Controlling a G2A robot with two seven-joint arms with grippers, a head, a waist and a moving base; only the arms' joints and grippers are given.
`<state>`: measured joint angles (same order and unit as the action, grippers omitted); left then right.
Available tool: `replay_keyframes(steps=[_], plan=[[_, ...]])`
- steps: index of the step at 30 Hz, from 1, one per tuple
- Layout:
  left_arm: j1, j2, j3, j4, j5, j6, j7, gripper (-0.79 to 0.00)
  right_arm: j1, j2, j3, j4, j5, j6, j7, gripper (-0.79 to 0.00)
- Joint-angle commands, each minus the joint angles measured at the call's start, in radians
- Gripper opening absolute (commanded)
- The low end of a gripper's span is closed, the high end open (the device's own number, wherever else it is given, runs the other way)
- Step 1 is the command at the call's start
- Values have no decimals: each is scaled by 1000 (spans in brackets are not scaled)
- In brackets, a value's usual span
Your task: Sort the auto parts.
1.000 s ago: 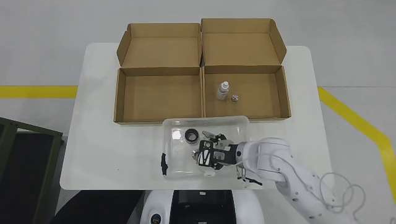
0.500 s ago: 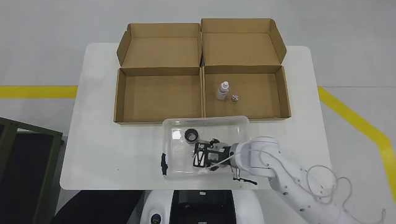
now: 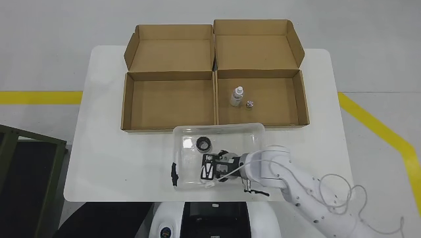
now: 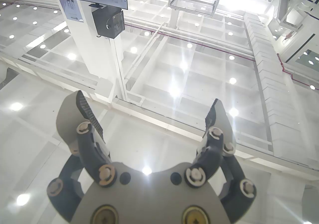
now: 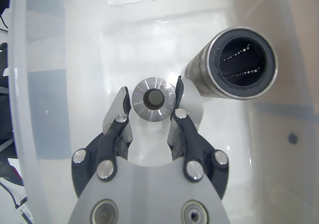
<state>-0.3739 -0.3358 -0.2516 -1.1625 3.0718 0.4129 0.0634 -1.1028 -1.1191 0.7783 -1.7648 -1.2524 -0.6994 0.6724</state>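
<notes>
The white table (image 3: 99, 106) holds the left box (image 3: 168, 103) and right box (image 3: 276, 100) in the upper centre, edges touching. The clear bin (image 3: 217, 126) sits lower centre. The left gripper (image 4: 147, 97) gapes wide. The right gripper (image 5: 151, 95) narrowly straddles the flanged sleeve (image 5: 159, 110). The bearing (image 5: 231, 67) lies just beside it.

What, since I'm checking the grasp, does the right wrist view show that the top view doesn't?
Right wrist view only: the right claw has its fingers on either side of a small metal bushing with a centre hole, with a narrow gap on one side. Ball rows line the bore of the cylindrical bearing.
Top view only: beyond the clear bin, the left cardboard box and the right cardboard box, which holds a white bottle and a small part.
Both: the bin, the bearing lying in it, and the claw inside.
</notes>
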Motion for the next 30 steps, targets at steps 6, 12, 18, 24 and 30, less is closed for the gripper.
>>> replay_keyframes(steps=[6, 12, 18, 24, 30], plan=[[0, 0, 0, 0, 0, 0, 0, 0, -2, 4, 13, -19, -2, -17, -7, -785], [0, 0, 0, 0, 0, 0, 0, 0, -12, 10, 33, -85, 16, -35, -15, -785], [0, 0, 0, 0, 0, 0, 0, 0, -20, 16, 53, -181, 19, -39, -12, -785], [0, 0, 0, 0, 0, 0, 0, 0, -31, 15, 80, -249, 42, 10, -88, -785], [0, 0, 0, 0, 0, 0, 0, 0, -37, 10, 107, -276, 42, 94, -197, -785]])
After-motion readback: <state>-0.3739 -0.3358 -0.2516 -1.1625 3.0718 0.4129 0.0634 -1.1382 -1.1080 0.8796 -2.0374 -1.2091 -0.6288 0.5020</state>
